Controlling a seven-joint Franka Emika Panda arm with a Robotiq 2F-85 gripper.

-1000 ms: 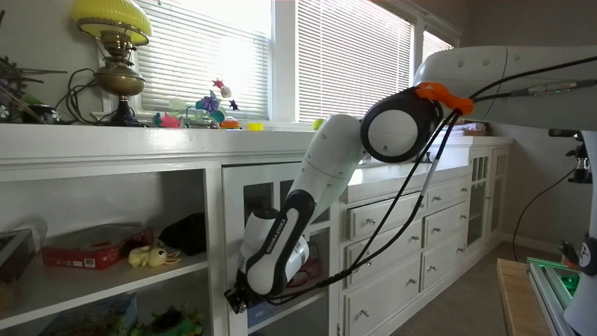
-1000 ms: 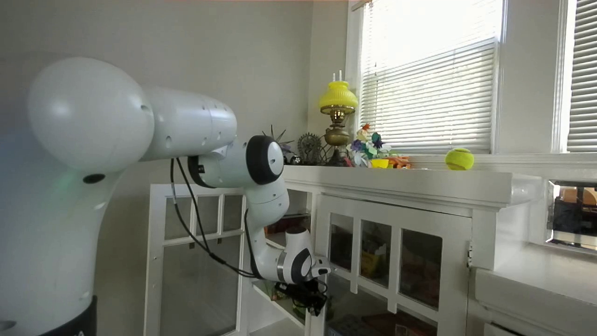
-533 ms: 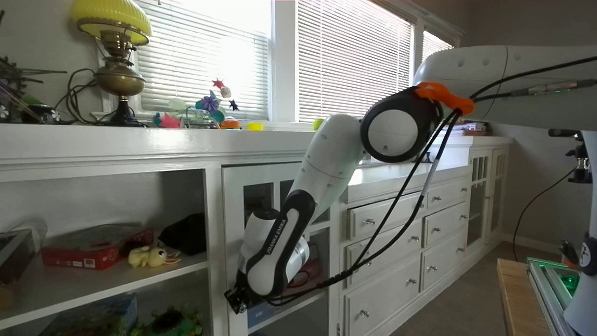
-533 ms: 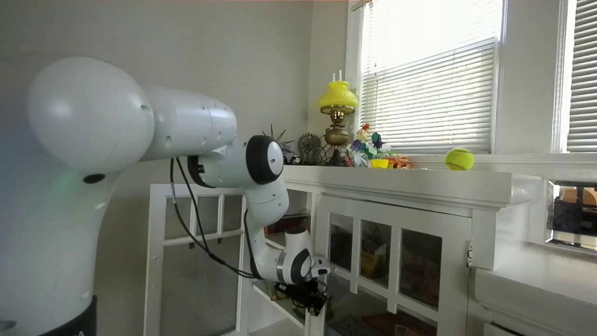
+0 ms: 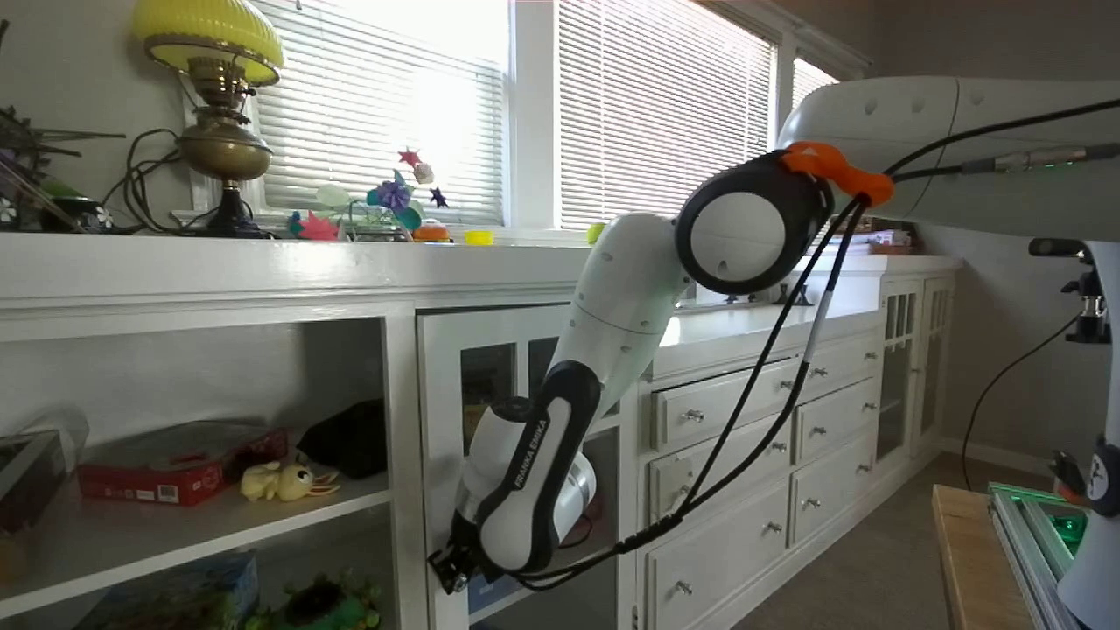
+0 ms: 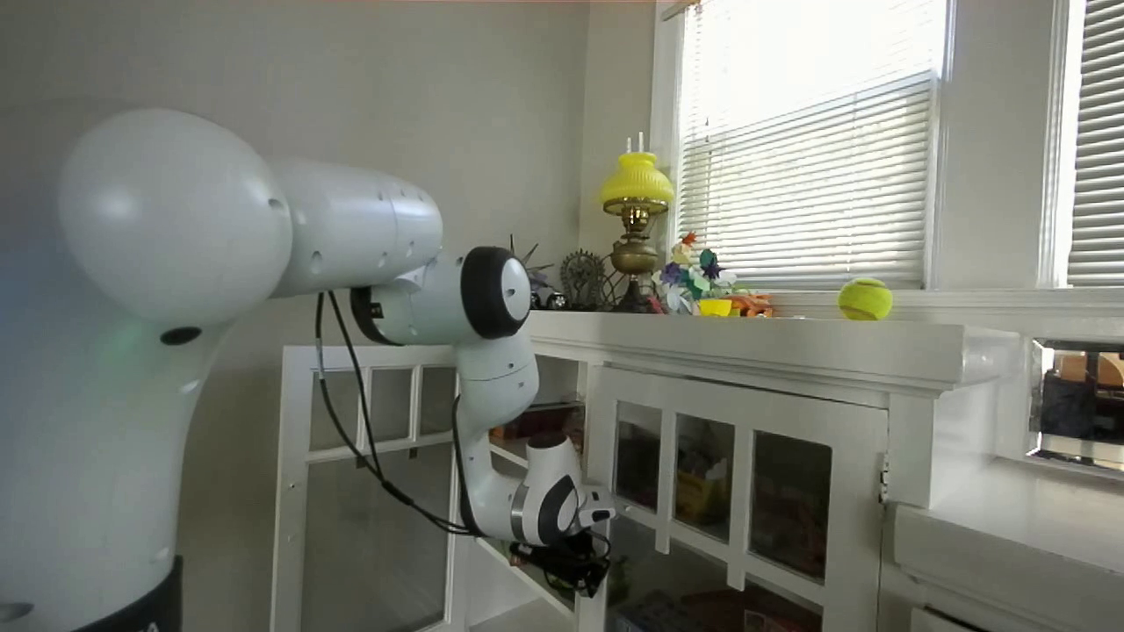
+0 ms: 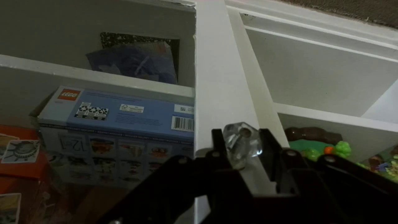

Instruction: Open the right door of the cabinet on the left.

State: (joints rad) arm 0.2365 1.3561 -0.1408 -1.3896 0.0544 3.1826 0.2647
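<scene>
Pincer (image 7: 244,147): gripping the clear faceted knob (image 7: 242,137), its black fingers (image 7: 269,146) set against it on both sides.
Knob: on the left edge of the right door (image 6: 742,505), between the fingers in the wrist view; hidden by the pincer in both exterior views.
Right door: right half of the cabinet (image 5: 402,437), a white frame with glass panes (image 6: 790,505) and a metal hinge (image 6: 884,483) on its right edge; it stands close to the cabinet frame, and whether it is ajar is hard to tell.
Left door (image 6: 373,540): wide open at the left, the left compartment (image 5: 192,376) bared.
Arm (image 5: 626,306): bent toward the right door, its end near the door's left edge, black cables (image 5: 652,530) hanging along it.
LEGO box (image 7: 133,115): blue, inside the cabinet behind the right door, near its left edge.
Shelf (image 5: 175,531): in the left compartment, with a red box (image 5: 171,472), a pale yellow toy (image 5: 287,482) just right of it, and a black thing (image 5: 350,437) at the far right.
Cabinet top (image 5: 350,267): yellow-shaded brass lamp (image 5: 223,153) at the left, paper flowers (image 5: 394,192) to its right, tennis ball (image 6: 865,299) farther right.
Drawers (image 5: 717,560): white, with small pulls (image 5: 682,588), to the right of the cabinet.
</scene>
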